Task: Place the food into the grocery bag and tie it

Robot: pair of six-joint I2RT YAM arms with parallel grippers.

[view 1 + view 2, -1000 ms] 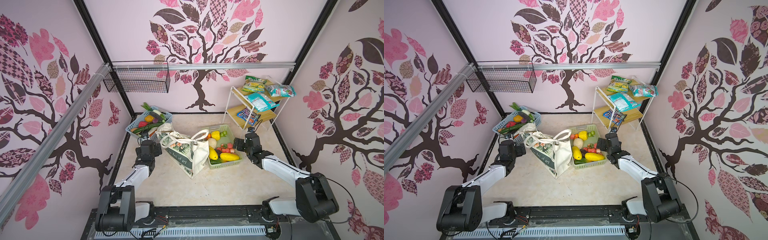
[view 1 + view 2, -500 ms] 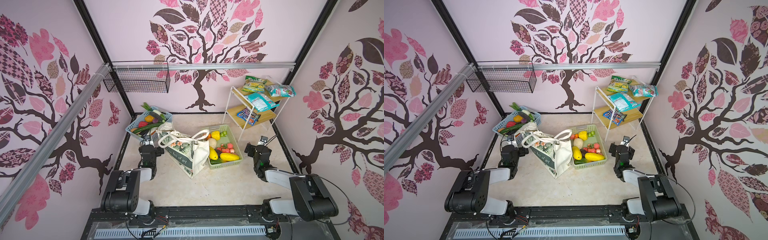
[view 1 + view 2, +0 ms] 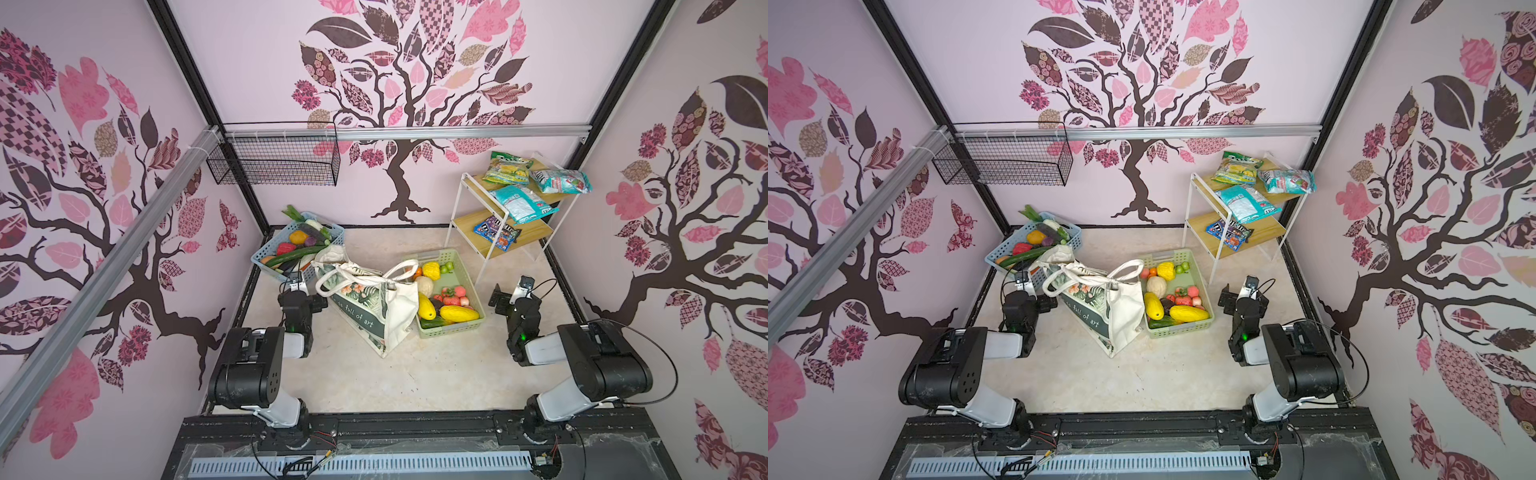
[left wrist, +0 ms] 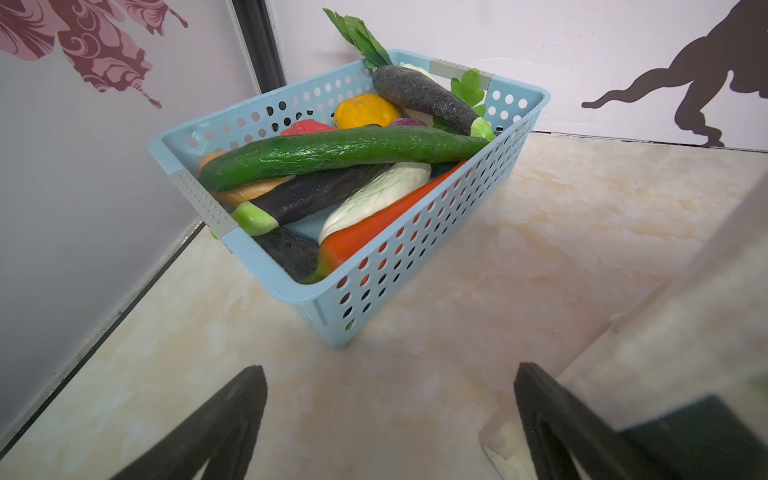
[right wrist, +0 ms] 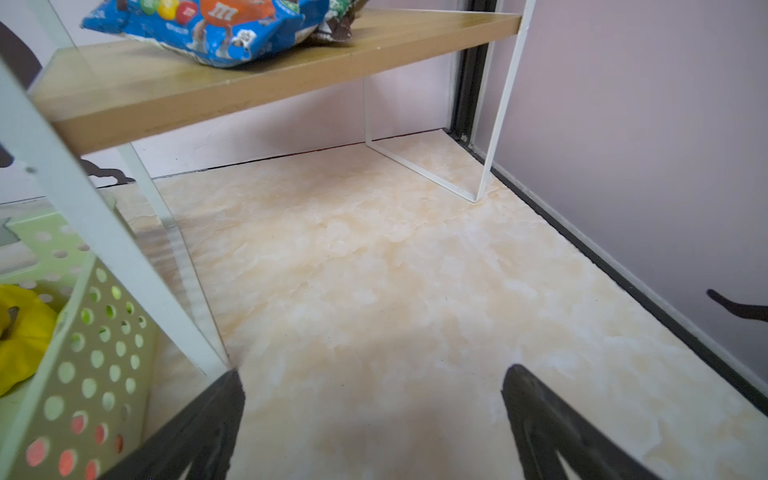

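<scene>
The left jaws stand wide apart and hold nothing, hovering low over the marbled cream table (image 3: 395, 374) at the end of the left arm (image 3: 297, 307). The right jaws are equally wide apart and empty, at the end of the right arm (image 3: 521, 316), well apart from the left. Just ahead of the left jaws sits a blue perforated basket (image 4: 415, 257) piled with toy vegetables: a long green cucumber (image 4: 332, 156) lying across the top, a dark purple eggplant (image 4: 316, 195) and a red chilli pepper (image 4: 374, 228) under it. Beside the right jaws are the white leg of a two-tier rack (image 3: 469, 226) and a corner of a pale green basket (image 3: 453, 328). In both top views the grocery bag (image 3: 374, 303) (image 3: 1100, 307), a cream tote with a leafy print and a dark green band, stands between the two baskets, touching the green one. Its long handles (image 3: 399, 272) loop together over its top, and whether they are knotted cannot be told. The food (image 3: 457, 313), yellow, red and cream toy fruit, lies in the green basket. What is inside the bag is hidden. Snack packets (image 3: 519, 203) rest on the rack's shelves.
</scene>
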